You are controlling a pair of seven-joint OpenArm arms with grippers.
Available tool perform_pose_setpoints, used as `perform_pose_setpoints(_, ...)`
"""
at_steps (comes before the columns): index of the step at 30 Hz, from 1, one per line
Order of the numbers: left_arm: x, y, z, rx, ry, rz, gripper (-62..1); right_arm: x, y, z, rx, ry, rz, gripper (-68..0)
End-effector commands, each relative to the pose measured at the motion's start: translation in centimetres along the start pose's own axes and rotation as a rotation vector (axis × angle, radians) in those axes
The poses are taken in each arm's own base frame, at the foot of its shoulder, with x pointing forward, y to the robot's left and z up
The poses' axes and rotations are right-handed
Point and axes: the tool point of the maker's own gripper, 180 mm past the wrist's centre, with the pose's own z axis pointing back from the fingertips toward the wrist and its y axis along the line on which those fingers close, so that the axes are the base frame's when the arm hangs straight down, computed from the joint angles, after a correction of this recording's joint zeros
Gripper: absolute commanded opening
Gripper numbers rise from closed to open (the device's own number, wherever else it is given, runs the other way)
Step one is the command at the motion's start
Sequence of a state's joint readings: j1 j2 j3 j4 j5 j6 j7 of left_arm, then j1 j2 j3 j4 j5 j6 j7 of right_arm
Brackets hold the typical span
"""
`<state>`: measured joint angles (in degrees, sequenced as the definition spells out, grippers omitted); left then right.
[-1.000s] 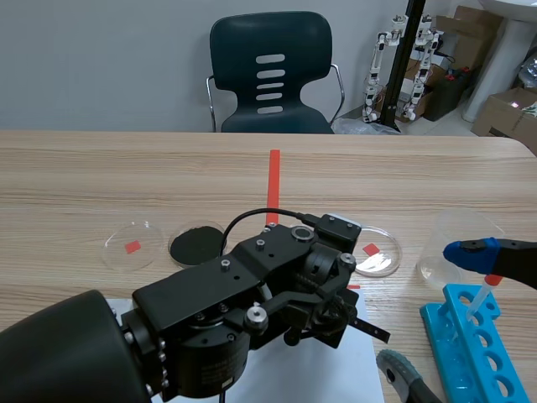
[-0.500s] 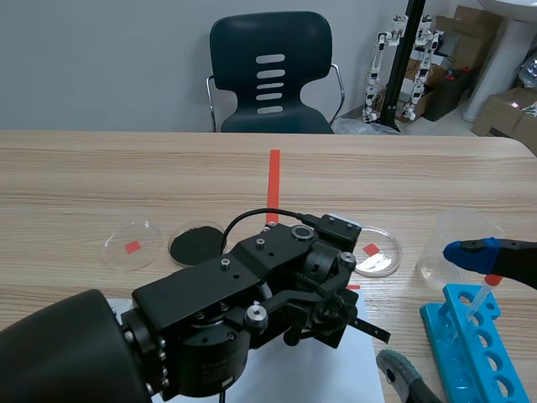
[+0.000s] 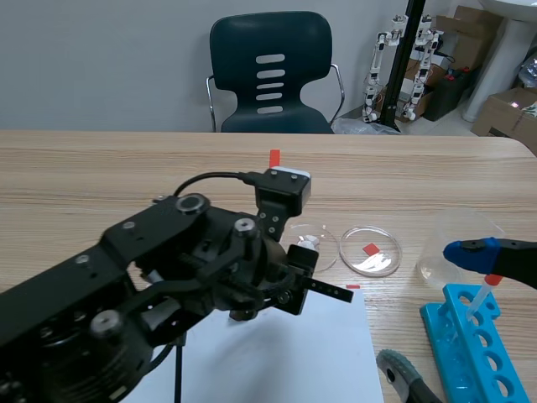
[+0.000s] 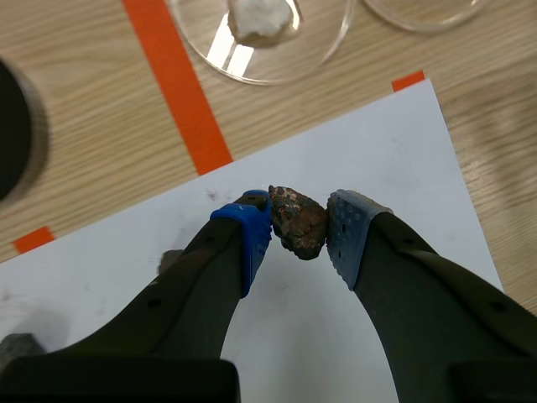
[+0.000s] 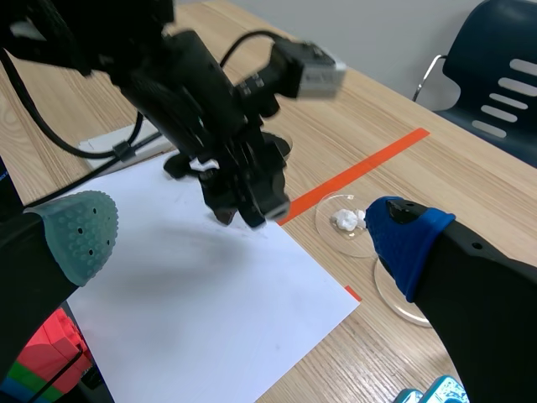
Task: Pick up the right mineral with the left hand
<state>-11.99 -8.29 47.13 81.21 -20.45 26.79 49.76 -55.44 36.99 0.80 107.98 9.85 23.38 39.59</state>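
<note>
- since the left gripper [image 4: 295,239] has its jaws narrowed onto the rough reddish-brown mineral lump [image 4: 299,220], with the blue dotted pad [image 4: 252,235] on one side and the grey-blue dotted pad [image 4: 348,231] on the other, would you call the pick done?
- nearly all of it, i judge. the stone sits pinched between the pads, over the white paper sheet [image 4: 403,168]. in the right wrist view the shadow on the sheet lies off to one side of the gripper, so the stone looks clear of the paper. what is left, at most, is to carry it a little higher and keep the grip firm.
- and farther out?
- ahead of the gripper, off the sheet, lies the clear round petri dish [image 4: 323,59] with a white crumbly lump [image 4: 258,15] in it, just beside the orange-red tape line [image 4: 178,92]. a small grey lump [image 4: 13,346] lies on the paper back beside the blue-padded finger, untouched; i cannot tell what it is.
- the right gripper [image 5: 243,239]?
- its jaws stand wide with nothing between them. it is higher than the left one, near the bright blue plastic test-tube rack [image 3: 470,344] and well apart from the stone.
- what differs from a second ago?
- then the left arm crouched low over the sheet and hid the dish with the white lump. now it has risen, and that dish shows in the scene view. the right arm has not moved.
</note>
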Motion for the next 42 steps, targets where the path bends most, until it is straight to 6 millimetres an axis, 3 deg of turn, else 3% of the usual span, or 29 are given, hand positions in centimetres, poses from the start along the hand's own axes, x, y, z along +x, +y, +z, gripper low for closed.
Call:
perform_pose_setpoints(1,0.6,1.3,0.9,0.018,-0.048,0.001,-48.3,0.7,-0.4,0.0,-0.002,-0.024,0.007,-5.4)
perform_pose_setpoints(11,2.0,9.2,8.2,0.160,-0.267,0.001,-48.3,0.7,-0.4,0.0,-0.002,-0.024,0.007,-5.4)
perform_pose_setpoints(15,2.3,11.0,11.3,0.202,-0.359,-0.028,-48.3,0.7,-0.4,0.0,-0.002,-0.024,0.007,-5.4)
perform_pose_setpoints(23,2.0,10.5,16.2,0.154,-0.506,-0.127,-48.3,0.7,-0.4,0.0,-0.002,-0.024,0.007,-5.4)
perform_pose_setpoints(28,1.0,8.9,18.2,0.065,-0.568,-0.167,-48.3,0.7,-0.4,0.0,-0.002,-0.024,0.007,-5.4)
perform_pose_setpoints(33,-0.5,7.3,19.3,-0.022,-0.595,-0.180,-48.3,0.7,-0.4,0.0,-0.002,-0.024,0.007,-5.4)
perform_pose_setpoints(42,-1.6,7.2,19.9,-0.011,-0.591,-0.200,-48.3,0.7,-0.4,0.0,-0.002,-0.024,0.007,-5.4)
